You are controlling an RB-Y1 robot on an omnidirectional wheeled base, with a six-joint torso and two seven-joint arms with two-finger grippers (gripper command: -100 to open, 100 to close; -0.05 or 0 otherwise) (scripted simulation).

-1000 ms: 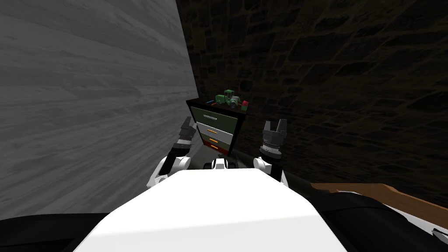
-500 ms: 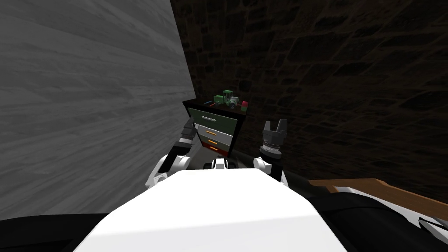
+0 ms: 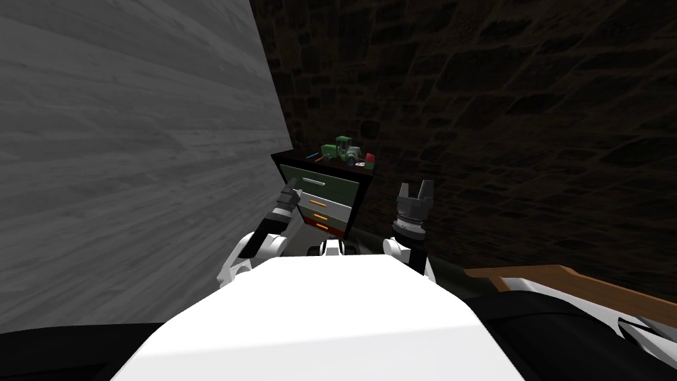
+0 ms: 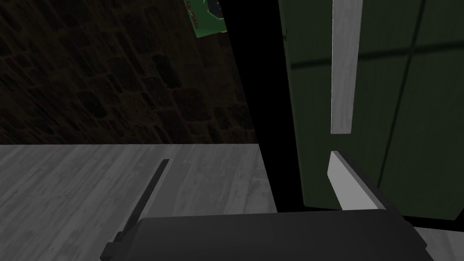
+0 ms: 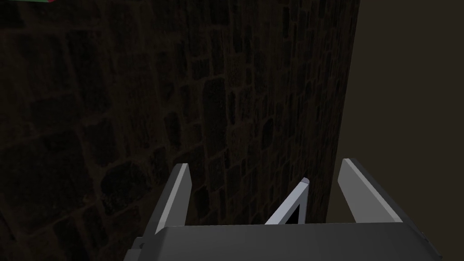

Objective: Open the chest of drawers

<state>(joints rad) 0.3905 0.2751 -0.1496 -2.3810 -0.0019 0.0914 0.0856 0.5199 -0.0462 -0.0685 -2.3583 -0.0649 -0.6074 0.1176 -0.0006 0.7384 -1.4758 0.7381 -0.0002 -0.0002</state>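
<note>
The chest of drawers (image 3: 330,198) has a black frame and stands against a dark brick wall. Its top drawer (image 3: 337,188) is dark green with a light grey bar handle (image 3: 315,181); below are a light grey, an olive and a red drawer with orange handles. My left gripper (image 3: 289,194) is at the left end of the top drawer, open. In the left wrist view one finger (image 4: 351,186) points at the handle's (image 4: 342,68) near end, just short of it; the left gripper (image 4: 249,157) holds nothing. My right gripper (image 3: 415,190) is raised to the right of the chest, open (image 5: 265,163) and empty.
A green toy tractor (image 3: 344,151) and a few small items sit on the chest's top. A grey planked wall (image 3: 132,165) runs close along my left. A wooden-edged piece of furniture (image 3: 568,281) lies at the lower right.
My view has swung slightly, so the chest sits further left in the picture. My left hand has moved in from beside the chest to the left end of the top drawer's front. The right arm has not moved.
</note>
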